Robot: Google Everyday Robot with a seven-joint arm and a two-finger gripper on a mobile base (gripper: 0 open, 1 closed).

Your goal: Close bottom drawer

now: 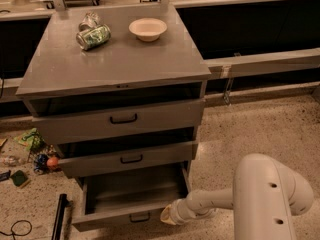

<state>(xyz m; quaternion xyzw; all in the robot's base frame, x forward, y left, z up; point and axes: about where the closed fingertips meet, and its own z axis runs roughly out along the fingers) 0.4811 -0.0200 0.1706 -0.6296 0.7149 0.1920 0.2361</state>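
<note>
Sitting at right front corner of pulled-out bottom drawer (105,222), tool (169,215), grip unclear, open floor (260,129) rightward.

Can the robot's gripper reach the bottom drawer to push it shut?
Probably yes: the gripper is right at the right end of the open bottom drawer, by its front, with nothing between them.

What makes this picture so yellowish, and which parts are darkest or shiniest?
Camera view: warm, dim light tints everything; the cabinet top shows a soft sheen around the bowl; the gaps above the upper drawers are deep shadow; the open bottom drawer is shaded inside; the gripper, at that drawer's front right corner, catches light and looks pale.
</note>
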